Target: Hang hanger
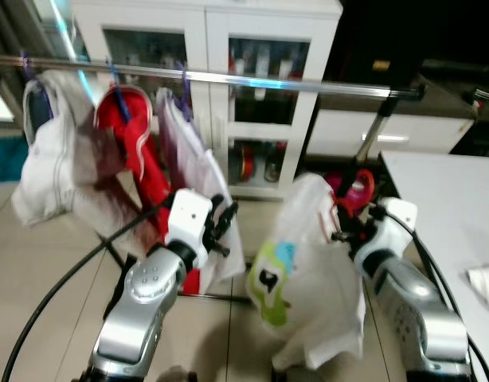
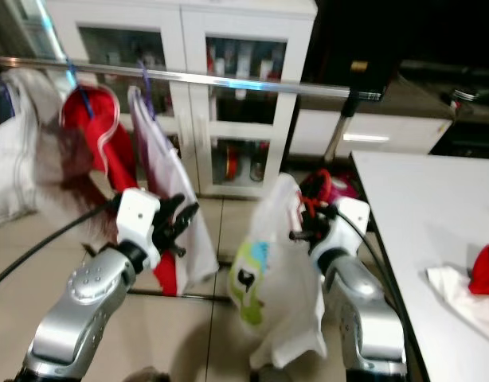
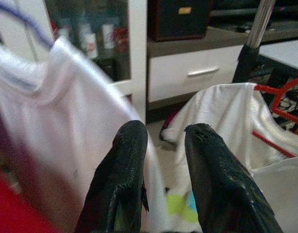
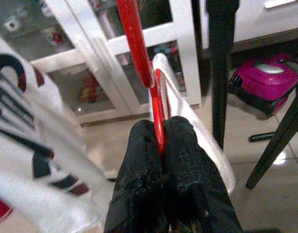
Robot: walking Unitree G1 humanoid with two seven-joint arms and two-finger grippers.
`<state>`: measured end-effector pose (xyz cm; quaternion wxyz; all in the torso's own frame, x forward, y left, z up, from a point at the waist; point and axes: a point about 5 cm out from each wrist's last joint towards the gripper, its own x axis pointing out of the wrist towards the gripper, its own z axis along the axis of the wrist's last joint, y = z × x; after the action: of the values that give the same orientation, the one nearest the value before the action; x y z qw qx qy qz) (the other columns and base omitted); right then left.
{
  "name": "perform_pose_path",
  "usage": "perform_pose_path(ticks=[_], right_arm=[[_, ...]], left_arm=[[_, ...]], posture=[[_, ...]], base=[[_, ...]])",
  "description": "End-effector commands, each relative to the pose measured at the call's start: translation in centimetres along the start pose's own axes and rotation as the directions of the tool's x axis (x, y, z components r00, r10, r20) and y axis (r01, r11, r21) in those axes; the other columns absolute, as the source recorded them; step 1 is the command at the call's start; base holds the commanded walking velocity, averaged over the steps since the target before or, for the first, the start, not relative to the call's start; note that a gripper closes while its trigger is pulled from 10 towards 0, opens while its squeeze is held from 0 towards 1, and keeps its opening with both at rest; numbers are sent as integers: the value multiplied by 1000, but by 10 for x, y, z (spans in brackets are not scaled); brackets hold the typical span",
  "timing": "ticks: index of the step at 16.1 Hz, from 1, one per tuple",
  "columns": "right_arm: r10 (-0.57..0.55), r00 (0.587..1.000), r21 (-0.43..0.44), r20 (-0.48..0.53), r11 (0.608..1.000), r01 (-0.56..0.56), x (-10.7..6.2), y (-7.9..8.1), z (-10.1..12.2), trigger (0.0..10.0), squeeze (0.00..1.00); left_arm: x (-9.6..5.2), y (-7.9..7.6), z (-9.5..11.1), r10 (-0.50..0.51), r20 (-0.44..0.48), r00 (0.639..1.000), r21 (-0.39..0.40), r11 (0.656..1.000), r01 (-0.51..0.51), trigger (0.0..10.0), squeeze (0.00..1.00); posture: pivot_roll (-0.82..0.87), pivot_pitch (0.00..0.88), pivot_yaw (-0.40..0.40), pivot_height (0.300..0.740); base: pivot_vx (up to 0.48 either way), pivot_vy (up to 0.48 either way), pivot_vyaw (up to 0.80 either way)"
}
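Jaws of right gripper (image 4: 161, 141) are clamping the red plastic hanger (image 4: 139, 48) w/ white printed shirt (image 1: 316, 270) below the silver clothes rail (image 1: 252, 78), left gripper (image 3: 161, 145) sitting narrowly parted & empty, so hook needs lifting above rail, lowering squarely

Indoor lighting is moderate and uneven. The horizontal silver metal clothes rail (image 1: 228, 78) carries a bright bluish-white glare streak along its length. Behind the rail, the white glass-fronted cabinet (image 1: 252, 48) is well lit; right of it the background falls into deep black shadow. Garments hanging at the rail's left end are smeared by motion blur. Below the rail, the beige tiled floor (image 1: 37, 270) shows soft reflections. Wrist views are slightly soft, their close black fingers dark.
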<state>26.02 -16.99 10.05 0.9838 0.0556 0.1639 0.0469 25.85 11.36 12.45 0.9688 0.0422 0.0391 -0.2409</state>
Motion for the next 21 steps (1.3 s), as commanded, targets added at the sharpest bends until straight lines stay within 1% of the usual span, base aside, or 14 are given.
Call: perform_pose_path(ticks=[1, 2, 6, 15, 17, 21], right_arm=[[8, 1000, 1, 27, 1000, -8, 0, 3, 7, 10000, 0], [7, 1000, 6, 28, 1000, -8, 0, 3, 7, 10000, 0], [11, 1000, 13, 27, 1000, -11, -1, 4, 8, 10000, 0], [15, 1000, 9, 21, 1000, -15, 0, 5, 7, 10000, 0], [29, 999, 10, 21, 1000, -29, -1, 6, 7, 10000, 0], [33, 999, 14, 22, 999, -33, -1, 8, 5, 10000, 0]], left_arm=[[-2, 0, 0, 0, -8, 1000, -1, 1000, 0, 10000, 0], [-2, 0, 0, -3, -10, 1000, 0, 1000, 3, 10000, 0], [-1, 0, 1, -9, -10, 1000, 0, 1000, 9, 10000, 0], [-1, 0, 1, -22, -13, 1000, -1, 1000, 22, 10000, 0], [-1, -1, 1, -28, -14, 1000, -1, 1000, 28, 10000, 0], [-2, -1, 0, -37, -17, 999, 2, 999, 37, 10000, 0]], posture=[[64, 19, -24, 740], [64, 19, -23, 740], [65, 17, -23, 740], [66, 14, -23, 740], [67, 11, -22, 740], [71, 3, -17, 740]], base=[[-292, 0, 0], [-296, 0, 0], [-294, 0, -722], [-292, 0, 0], [-291, 0, -800], [-293, 0, 0]])
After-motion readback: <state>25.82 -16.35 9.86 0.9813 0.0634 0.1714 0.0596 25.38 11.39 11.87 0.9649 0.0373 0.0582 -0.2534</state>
